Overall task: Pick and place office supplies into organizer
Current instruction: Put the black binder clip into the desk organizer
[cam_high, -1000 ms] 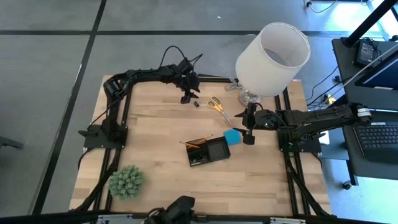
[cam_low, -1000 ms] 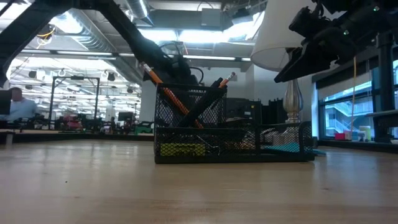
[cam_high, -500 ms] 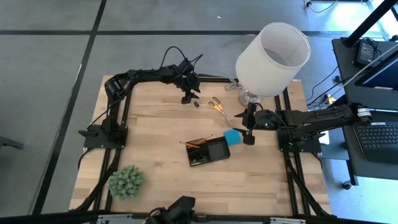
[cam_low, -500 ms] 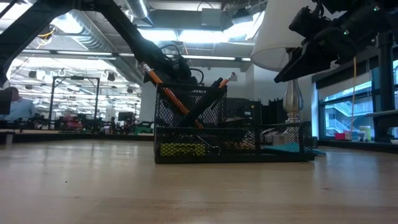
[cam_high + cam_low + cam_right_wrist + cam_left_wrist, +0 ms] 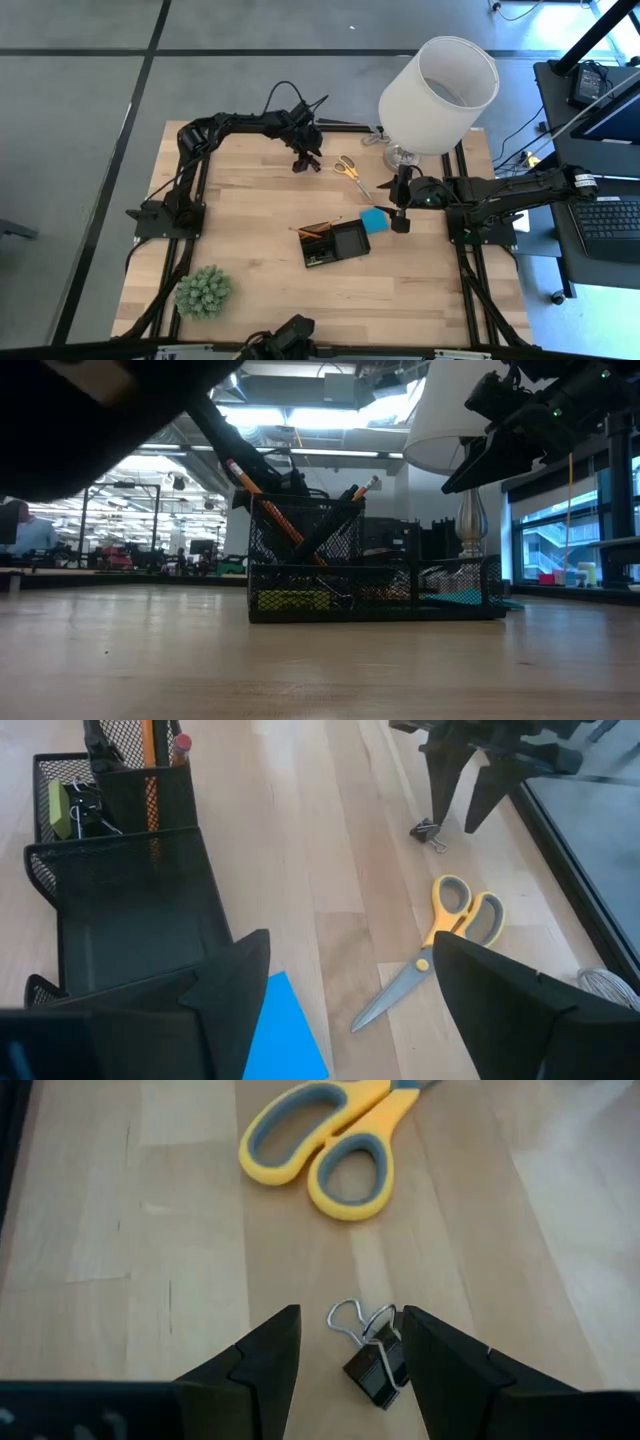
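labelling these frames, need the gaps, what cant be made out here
- Small black binder clip: left wrist view, its body partly behind a finger of the open left pincer; high view, too small to see.
- Bright blue square pad: right wrist view, cut by the bottom edge and covered by the right pincer's finger.
- Black mesh organizer: low view, its small contents unreadable through the mesh.

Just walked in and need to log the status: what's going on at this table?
Two robot arms are tidying office supplies into a black mesh organizer that already holds pencils. The left gripper is open, its fingers on either side of a small black binder clip lying on the table, not yet gripped. Yellow scissors lie just beyond the clip. The right gripper hangs open over a blue pad beside the organizer, holding nothing.
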`<state>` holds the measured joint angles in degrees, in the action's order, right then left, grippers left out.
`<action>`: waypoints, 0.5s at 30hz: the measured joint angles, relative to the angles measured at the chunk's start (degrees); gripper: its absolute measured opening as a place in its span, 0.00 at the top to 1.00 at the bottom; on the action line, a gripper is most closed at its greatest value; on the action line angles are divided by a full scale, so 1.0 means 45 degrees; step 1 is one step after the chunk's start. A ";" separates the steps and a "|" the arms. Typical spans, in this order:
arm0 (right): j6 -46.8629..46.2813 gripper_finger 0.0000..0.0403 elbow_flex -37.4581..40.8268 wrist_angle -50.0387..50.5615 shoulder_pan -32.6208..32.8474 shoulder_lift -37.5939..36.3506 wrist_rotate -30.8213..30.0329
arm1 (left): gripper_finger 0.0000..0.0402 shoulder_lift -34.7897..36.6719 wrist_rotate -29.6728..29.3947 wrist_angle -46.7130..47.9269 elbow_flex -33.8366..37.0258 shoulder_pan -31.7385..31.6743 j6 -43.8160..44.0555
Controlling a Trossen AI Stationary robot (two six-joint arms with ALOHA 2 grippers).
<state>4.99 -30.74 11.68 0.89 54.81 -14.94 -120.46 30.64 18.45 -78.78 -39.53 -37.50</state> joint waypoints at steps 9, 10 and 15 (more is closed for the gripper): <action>0.0005 0.30 0.0000 0.0020 0.0000 0.0000 0.0000 | 0.58 -0.0199 0.0217 0.0615 -0.0004 0.0044 -0.0225; 0.0004 0.30 0.0000 0.0022 0.0000 0.0000 0.0000 | 0.58 -0.0281 0.0199 0.0600 0.0000 0.0048 -0.0271; -0.0003 0.30 0.0000 0.0057 0.0000 0.0000 0.0000 | 0.61 -0.0306 0.0222 0.0239 -0.0005 0.0107 -0.0204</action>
<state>4.98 -30.74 11.94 0.89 54.81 -14.94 -121.84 31.64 19.53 -78.81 -39.05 -38.41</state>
